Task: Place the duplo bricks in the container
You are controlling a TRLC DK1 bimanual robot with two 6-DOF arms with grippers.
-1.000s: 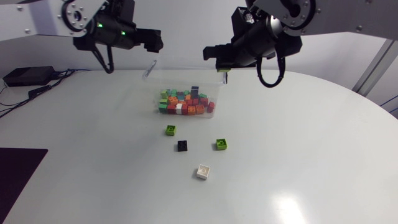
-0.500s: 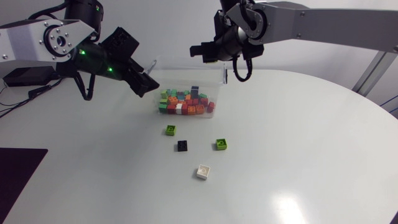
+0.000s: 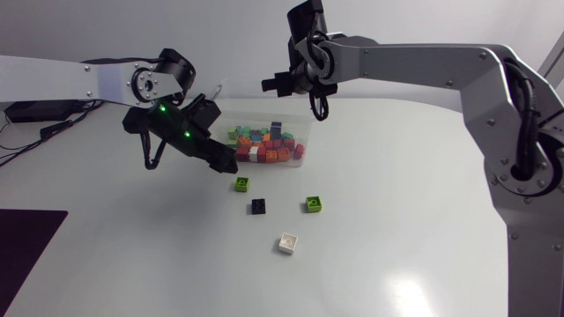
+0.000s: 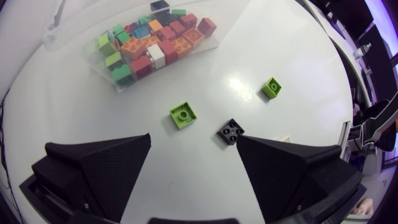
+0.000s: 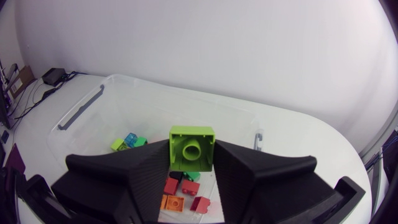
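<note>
Gripping lime brick [image 5: 191,148] in right claw [image 5: 191,157] above container [image 5: 143,102]; let go off-centre and you bounce it off rim. Left claw [image 4: 194,139] released, hovering over loose brick [image 4: 183,115].

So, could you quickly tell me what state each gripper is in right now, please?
Left gripper: open, empty.
Right gripper: shut on a lime-green plastic duplo brick.

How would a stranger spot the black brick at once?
Start at the clear container of coloured bricks. Four loose bricks lie in front of it. The black brick is the only dark one, beside two green bricks and a white brick.
</note>
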